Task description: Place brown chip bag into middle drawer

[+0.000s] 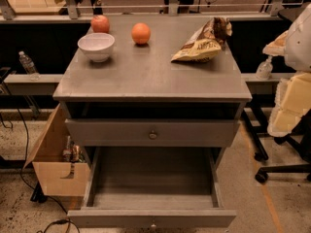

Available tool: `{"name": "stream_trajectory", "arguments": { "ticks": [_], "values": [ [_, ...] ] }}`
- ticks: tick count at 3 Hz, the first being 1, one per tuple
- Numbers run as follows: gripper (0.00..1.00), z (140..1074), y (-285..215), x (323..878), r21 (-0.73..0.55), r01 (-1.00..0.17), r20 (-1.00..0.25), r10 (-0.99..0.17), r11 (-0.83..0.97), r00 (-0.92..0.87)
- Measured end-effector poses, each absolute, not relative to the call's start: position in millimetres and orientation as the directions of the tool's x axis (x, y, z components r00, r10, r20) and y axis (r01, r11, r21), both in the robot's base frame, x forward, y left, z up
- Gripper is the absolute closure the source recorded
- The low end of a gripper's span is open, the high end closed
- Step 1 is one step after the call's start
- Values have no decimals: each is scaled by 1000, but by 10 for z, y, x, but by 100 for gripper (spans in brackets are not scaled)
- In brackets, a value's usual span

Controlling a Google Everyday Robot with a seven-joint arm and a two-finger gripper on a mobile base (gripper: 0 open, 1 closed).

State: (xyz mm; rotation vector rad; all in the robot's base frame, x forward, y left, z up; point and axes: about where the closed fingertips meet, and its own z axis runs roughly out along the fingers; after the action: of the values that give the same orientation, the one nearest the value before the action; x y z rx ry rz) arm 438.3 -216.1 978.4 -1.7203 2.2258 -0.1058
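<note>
The brown chip bag (201,41) lies on the right rear of the grey cabinet top (146,76), wrinkled, tan with dark brown patches. The middle drawer (153,171) is pulled out wide below, its flat grey floor bare, with a small knob on its front edge. Above it is a shut drawer face with a round metal knob (152,135). My arm shows at the right edge of the view. My gripper (275,45) is beside the cabinet's right side, to the right of the bag and apart from it.
A white bowl (96,46), an orange (141,33) and a red apple (100,23) sit on the left rear of the top. A cardboard box (53,164) stands left of the cabinet. Chair legs (272,164) and a small bottle (265,68) are at the right.
</note>
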Motion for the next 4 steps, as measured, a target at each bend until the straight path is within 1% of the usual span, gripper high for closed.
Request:
{"name": "stream_trajectory", "arguments": {
  "ticks": [1,2,3,4],
  "values": [
    [0,9805,-2152,4422,-266,-923,-222,-949,279,-223],
    [0,9866,-2069,4958,-238,-908,-311,-913,344,-264],
    [0,9882,-1964,5702,-186,-863,-424,-830,471,-362],
    [0,10020,-1979,6238,-200,-756,-513,-724,623,-461]
  ]
}}
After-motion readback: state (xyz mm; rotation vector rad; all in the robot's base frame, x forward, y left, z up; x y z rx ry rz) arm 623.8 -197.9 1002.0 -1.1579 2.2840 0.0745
